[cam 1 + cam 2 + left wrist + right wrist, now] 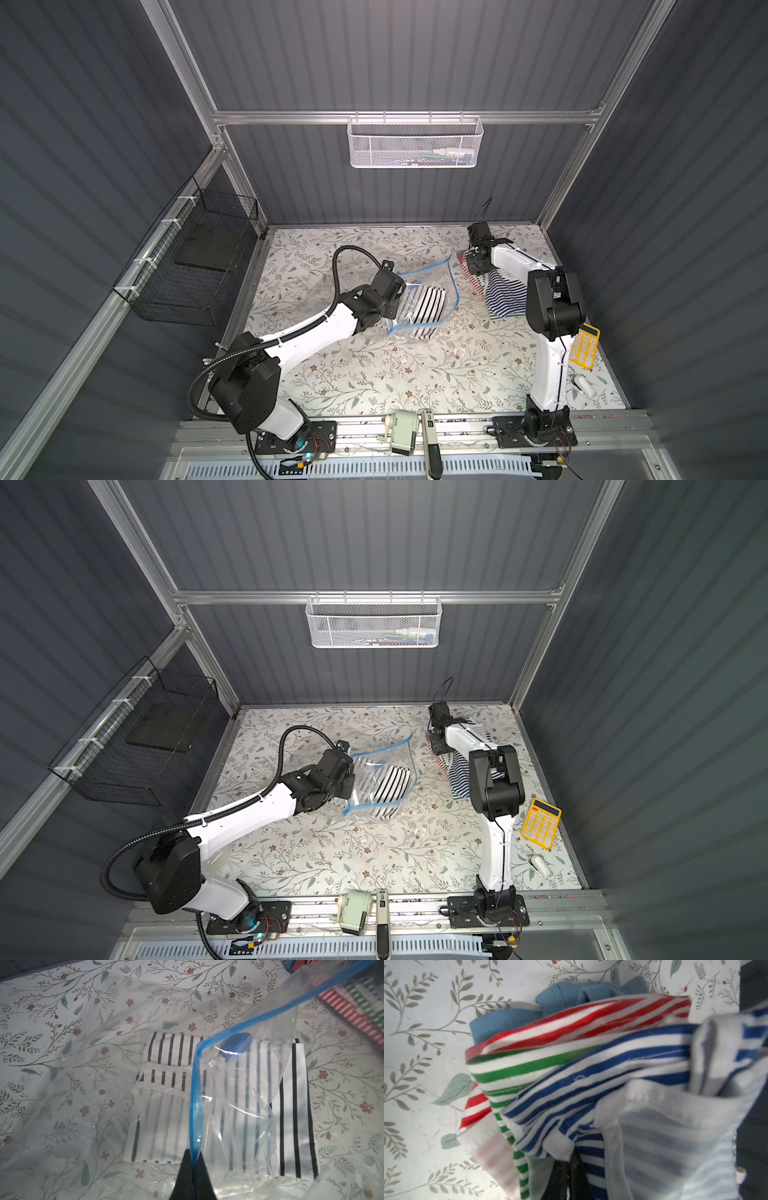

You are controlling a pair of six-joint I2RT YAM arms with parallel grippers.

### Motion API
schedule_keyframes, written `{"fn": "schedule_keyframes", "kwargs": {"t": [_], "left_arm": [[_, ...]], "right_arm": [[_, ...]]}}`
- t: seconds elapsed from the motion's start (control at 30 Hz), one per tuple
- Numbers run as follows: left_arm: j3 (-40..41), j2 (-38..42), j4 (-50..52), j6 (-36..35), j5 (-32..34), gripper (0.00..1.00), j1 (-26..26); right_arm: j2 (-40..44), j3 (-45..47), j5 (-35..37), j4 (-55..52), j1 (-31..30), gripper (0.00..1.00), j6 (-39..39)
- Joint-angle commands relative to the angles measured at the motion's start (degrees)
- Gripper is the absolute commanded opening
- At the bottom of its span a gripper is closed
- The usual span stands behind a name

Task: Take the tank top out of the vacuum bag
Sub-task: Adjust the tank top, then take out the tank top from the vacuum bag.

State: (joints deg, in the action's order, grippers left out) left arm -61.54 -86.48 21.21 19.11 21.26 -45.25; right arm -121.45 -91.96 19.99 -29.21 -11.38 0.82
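Note:
The clear vacuum bag lies mid-table, its mouth held up. My left gripper is shut on its blue zip strip. The round blue valve cap shows through the plastic. A folded black-and-white striped tank top lies inside the bag. At the back right, my right gripper is shut on a blue-and-white striped tank top, outside the bag and lying beneath the arm.
Under the right gripper lie red-striped, green-striped and plain blue garments. A yellow calculator and a small white object sit near the right edge. A black wire basket hangs on the left wall, a white mesh basket on the back.

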Motion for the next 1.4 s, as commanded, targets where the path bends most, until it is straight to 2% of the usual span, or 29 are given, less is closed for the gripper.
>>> {"fn": "schedule_keyframes", "kwargs": {"t": [0.0,0.1,0.27,0.37,0.57,0.63,0.67,0.7,0.73,0.87,0.97,1.1,1.23,1.37], "left_arm": [[0.5,1.2,1.0,-0.9,0.7,0.0,0.4],[0.3,1.6,1.3,-0.9,0.6,0.0,0.5],[0.4,2.3,1.2,-0.5,0.1,0.0,0.4],[0.5,2.5,1.2,-0.2,-0.3,0.0,0.5],[1.4,3.2,0.8,-0.1,-0.3,0.0,0.4],[1.7,3.6,0.8,-0.1,-0.2,0.0,0.5],[1.8,3.7,0.8,-0.1,-0.2,0.0,0.5],[1.8,3.9,0.9,0.0,-0.2,0.0,0.4],[2.0,4.0,0.9,0.0,-0.2,0.0,0.4],[2.5,4.6,0.4,0.0,-0.4,0.0,0.5],[2.5,4.5,0.1,0.4,-1.1,0.0,0.4],[2.4,4.8,-0.5,0.9,-2.3,0.0,0.4],[2.2,5.8,-0.1,0.8,-3.0,0.0,0.4],[1.1,7.2,0.7,-0.1,-4.7,0.0,0.5]], "right_arm": [[0.7,-0.5,0.9,-0.8,0.7,0.0,-0.6],[3.8,0.0,-0.4,-1.0,0.9,0.0,0.0],[8.1,-1.4,-7.4,-4.1,1.1,0.0,0.8],[8.1,-3.7,-11.2,-7.9,1.3,0.0,1.3],[4.5,-6.0,-23.3,-11.8,2.6,0.0,3.0],[4.1,-5.4,-26.6,-11.5,2.7,0.23,3.5],[4.5,-4.8,-27.4,-11.0,2.7,0.27,3.8],[5.5,-3.7,-27.7,-10.6,2.7,0.37,4.1],[7.7,-1.7,-27.7,-9.0,2.7,0.51,4.8],[18.5,8.6,-25.3,-3.3,3.0,0.64,7.8],[26.1,15.6,-26.6,-2.0,4.9,0.64,13.0],[34.3,27.7,-33.5,2.5,7.5,0.6,20.7],[35.5,35.7,-34.4,3.8,8.0,0.61,24.0],[34.6,37.4,-33.4,1.9,8.4,0.6,23.4]]}}
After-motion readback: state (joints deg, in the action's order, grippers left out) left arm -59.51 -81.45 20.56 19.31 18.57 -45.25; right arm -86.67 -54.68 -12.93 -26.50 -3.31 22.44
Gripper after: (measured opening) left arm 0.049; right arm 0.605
